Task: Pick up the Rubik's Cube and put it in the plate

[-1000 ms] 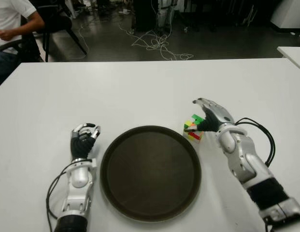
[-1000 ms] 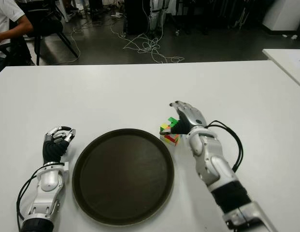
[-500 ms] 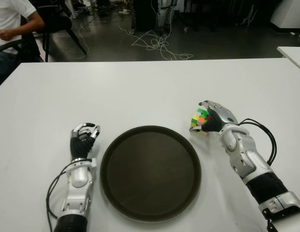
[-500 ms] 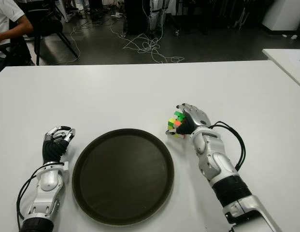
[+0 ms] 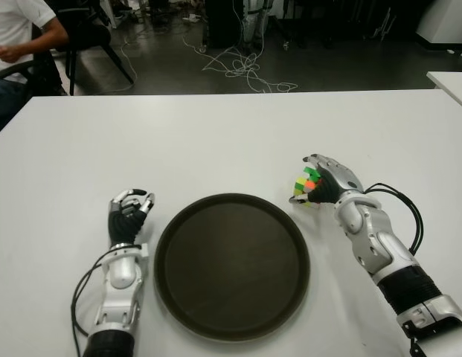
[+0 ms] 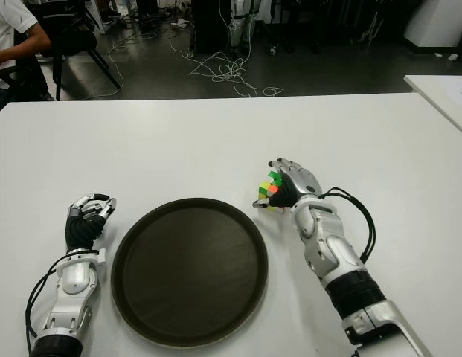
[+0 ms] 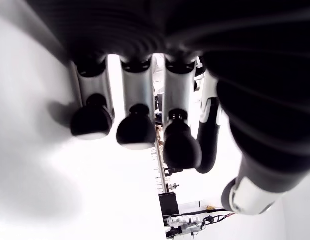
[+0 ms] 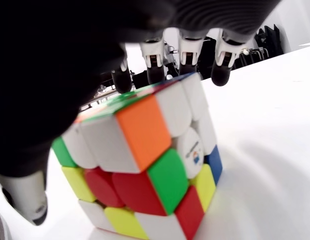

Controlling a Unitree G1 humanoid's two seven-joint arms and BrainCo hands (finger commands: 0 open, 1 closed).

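I see the white tabletop (image 5: 216, 134) filling most of the view. The dark round plate (image 5: 232, 264) sits near its front edge, nothing in it. My right hand (image 5: 325, 182) is just beyond the plate's right rim, fingers open over the Rubik's Cube (image 5: 306, 186), which is on the table beside the plate, not in it. My left hand (image 5: 129, 216) shows left of the plate, fingers curled, holding nothing. A seated person (image 5: 18, 33) is at far left.

Silver forearms w/ black cable loops, black-palmed hands, black-tipped silver fingers (image 7: 136, 107).
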